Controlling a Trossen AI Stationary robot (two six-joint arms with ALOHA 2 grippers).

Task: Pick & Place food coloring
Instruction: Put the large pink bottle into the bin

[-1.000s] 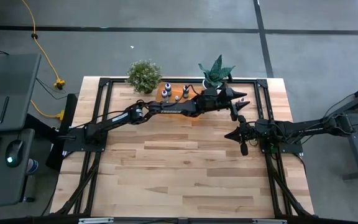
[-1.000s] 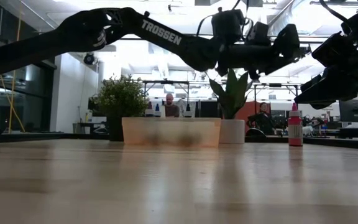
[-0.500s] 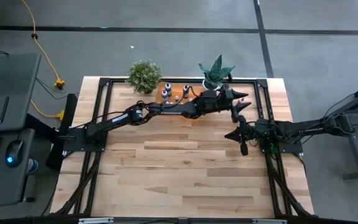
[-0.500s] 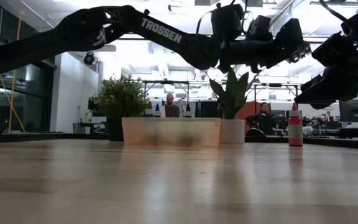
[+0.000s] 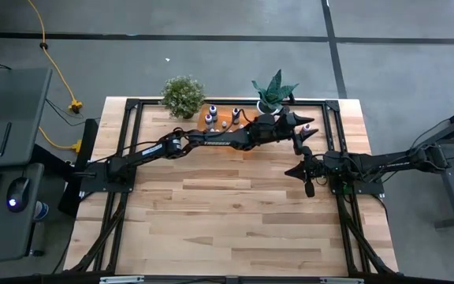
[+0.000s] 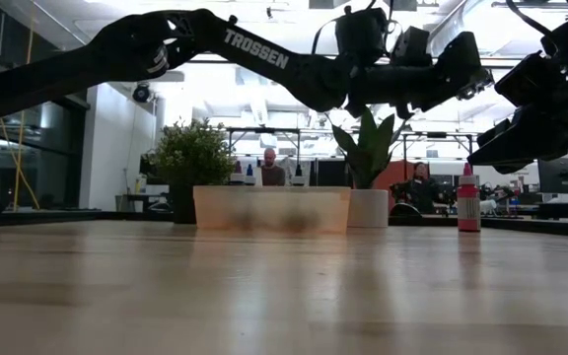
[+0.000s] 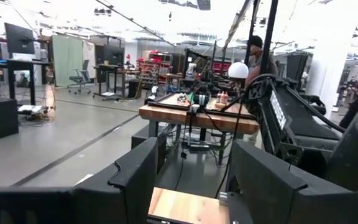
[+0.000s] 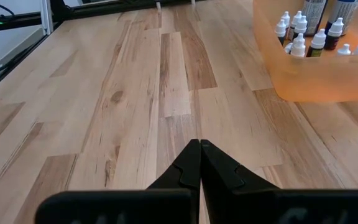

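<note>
Hovering left gripper (image 5: 306,130) spread empty, right gripper (image 8: 199,163) clenched, beside bottle bin (image 8: 316,78).

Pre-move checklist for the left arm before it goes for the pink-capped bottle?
1. Left gripper open and empty: ok, fingers apart with nothing between them.
2. Pink-capped bottle upright on the table, outside the bin: ok.
3. Left gripper lined up over that bottle: cannot tell; it hangs raised near the far right of the table, and its wrist view looks out into the room.
4. Right gripper shut and empty: ok.
5. Right arm clear of the left arm's path: not ok, it sits close beside the left gripper in the high view.
6. Orange bin of food coloring bottles undisturbed: ok, bottles upright.
</note>
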